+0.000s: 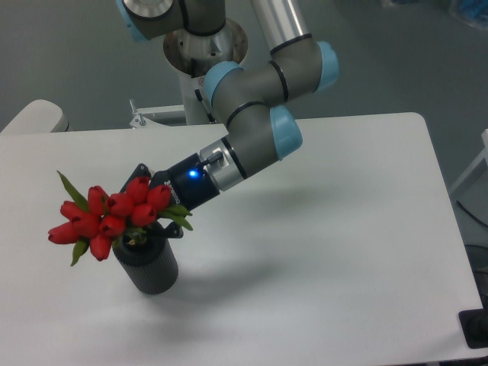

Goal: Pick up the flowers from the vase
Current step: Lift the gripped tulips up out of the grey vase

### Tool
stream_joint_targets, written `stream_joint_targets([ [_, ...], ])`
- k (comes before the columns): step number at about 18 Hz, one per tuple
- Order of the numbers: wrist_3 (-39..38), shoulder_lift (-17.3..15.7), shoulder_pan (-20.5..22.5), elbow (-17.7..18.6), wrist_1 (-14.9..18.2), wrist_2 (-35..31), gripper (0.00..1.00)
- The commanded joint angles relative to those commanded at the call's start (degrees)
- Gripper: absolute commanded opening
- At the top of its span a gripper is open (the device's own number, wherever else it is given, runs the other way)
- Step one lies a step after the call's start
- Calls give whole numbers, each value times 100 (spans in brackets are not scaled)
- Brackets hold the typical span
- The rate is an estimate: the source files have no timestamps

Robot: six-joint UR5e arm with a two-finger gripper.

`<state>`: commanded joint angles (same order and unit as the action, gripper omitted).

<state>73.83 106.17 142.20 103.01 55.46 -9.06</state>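
The flowers (110, 216) are a bunch of red tulip buds with green leaves, leaning out to the left above the vase (149, 266). That vase is a short dark ribbed cylinder standing upright on the white table (328, 252), front left. My gripper (155, 203) reaches in from the right, just over the vase rim, and is shut on the flowers low on the bunch. One black finger (140, 169) shows above the buds and one below them. The stems are hidden behind buds and leaves.
The arm's base column (206, 46) stands behind the table's far edge. A white rounded object (30, 116) sits off the table's left corner. A dark object (476, 329) lies beyond the front right corner.
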Motion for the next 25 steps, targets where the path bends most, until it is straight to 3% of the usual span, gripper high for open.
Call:
stream_joint_targets([
  [7,-632,-132,308,-149,9,633,27],
  [14,-1854,-44,501,-870,18,712,27],
  [22,-1970,9,791,-958,9,950,26],
  [25,-1961,175,906,-1264,-70,828,26],
])
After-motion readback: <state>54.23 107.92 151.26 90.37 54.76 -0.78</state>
